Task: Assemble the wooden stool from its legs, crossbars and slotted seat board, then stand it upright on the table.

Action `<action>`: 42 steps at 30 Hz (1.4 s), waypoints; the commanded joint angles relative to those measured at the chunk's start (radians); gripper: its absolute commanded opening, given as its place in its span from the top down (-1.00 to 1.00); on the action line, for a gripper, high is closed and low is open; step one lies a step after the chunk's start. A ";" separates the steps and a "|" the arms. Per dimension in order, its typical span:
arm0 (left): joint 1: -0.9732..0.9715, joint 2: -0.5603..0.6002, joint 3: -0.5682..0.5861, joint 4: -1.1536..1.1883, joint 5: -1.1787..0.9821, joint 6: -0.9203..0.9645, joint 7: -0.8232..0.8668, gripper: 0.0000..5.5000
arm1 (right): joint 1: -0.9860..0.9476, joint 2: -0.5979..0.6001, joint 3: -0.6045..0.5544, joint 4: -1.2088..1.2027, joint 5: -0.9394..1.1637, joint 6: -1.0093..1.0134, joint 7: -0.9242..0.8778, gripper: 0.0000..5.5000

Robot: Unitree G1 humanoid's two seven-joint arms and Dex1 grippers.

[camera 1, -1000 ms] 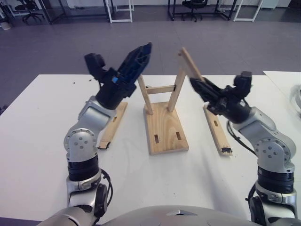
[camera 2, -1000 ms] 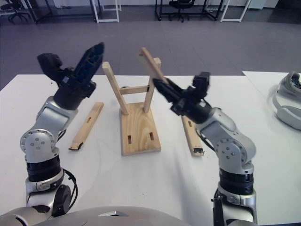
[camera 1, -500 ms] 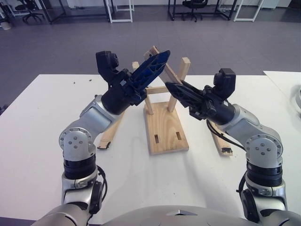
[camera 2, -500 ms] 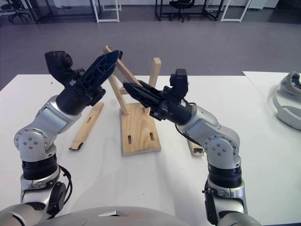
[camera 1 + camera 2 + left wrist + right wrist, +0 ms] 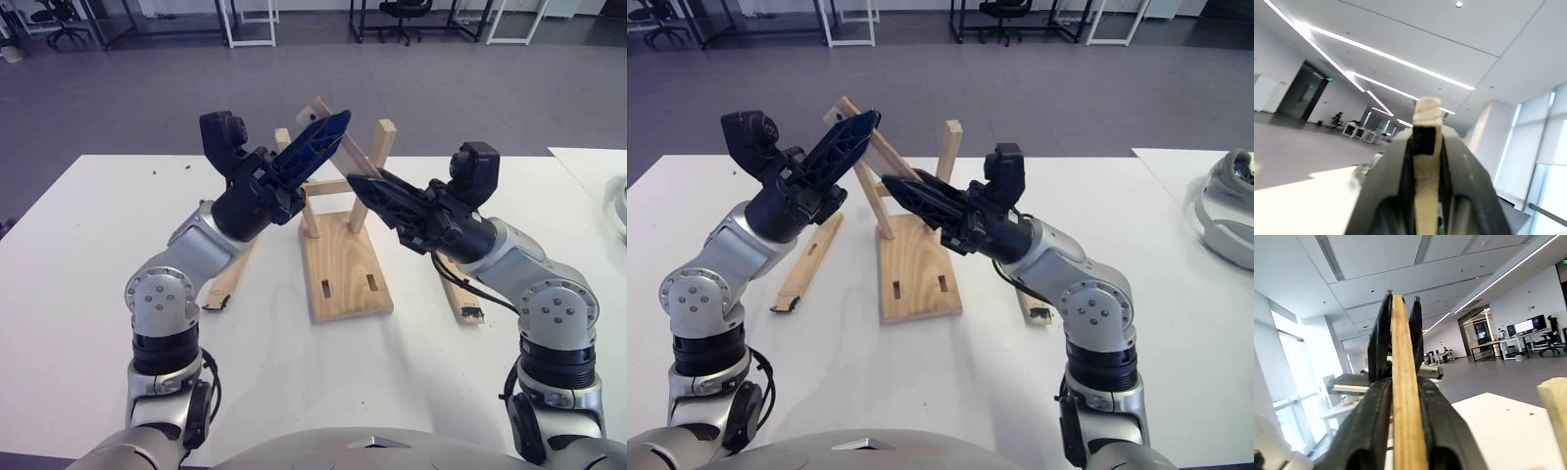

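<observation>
Right now both pincers are gripping one wooden crossbar [image 5: 896, 157] in the air, above the far end of the seat board [image 5: 348, 269]. The left pincer [image 5: 328, 132] is clenching it near its upper end, and the right pincer [image 5: 358, 184] is clamping it lower down. The seat board is lying flat at the middle of the tabletop [image 5: 88, 294]. Two legs [image 5: 302, 201] are already standing in it, tilted, with a crossbar [image 5: 331, 186] joining them. Two loose wooden pieces are lying nearer the side edges, one on the left [image 5: 235, 259] and one on the right [image 5: 451, 279].

The crossbar is looking light, stiff and smooth, so it is likely wanting a firm pinch across its flat faces. Taking it near the middle should be leaving the lower end free for its slot. The half-built frame is probably tipping easily if knocked.
</observation>
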 commanded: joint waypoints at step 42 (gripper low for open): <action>0.318 0.203 0.019 0.997 1.062 -0.601 -0.234 0.85 | 0.253 0.105 -0.021 0.417 -0.691 -0.316 0.003 0.21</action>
